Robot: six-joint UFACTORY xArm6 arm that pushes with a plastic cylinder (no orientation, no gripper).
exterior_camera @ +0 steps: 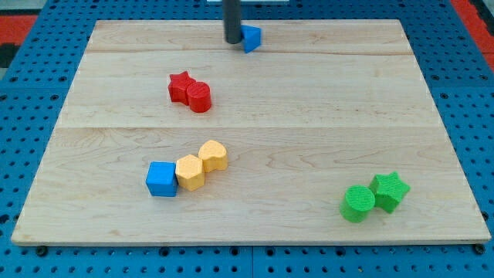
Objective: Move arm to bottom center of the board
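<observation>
On the view's left of the worktop (432, 93), low down, a blue cube (161, 179) sits touching a yellow block (190, 171), and that one touches a yellow heart (214, 155). The three make a little slanted row, as if they were pushed together.

Up from them, a red star (181, 86) and a red round block (199, 97) are pressed side by side.

At the view's top, near the middle, my tip (232, 40) rests on the wood, touching the left side of a small blue block (251, 37). There are no fingers here, just a plain rod, so it holds nothing and can only push.

On the view's right, near the bottom, a green round block (357, 203) leans against a green star (389, 191).

The job is to reach the bottom middle of the board. That spot is bare wood, between the yellow row and the green pair. My tip is far from it, at the other edge. I think a straight slide down would pass just right of the red pair.
</observation>
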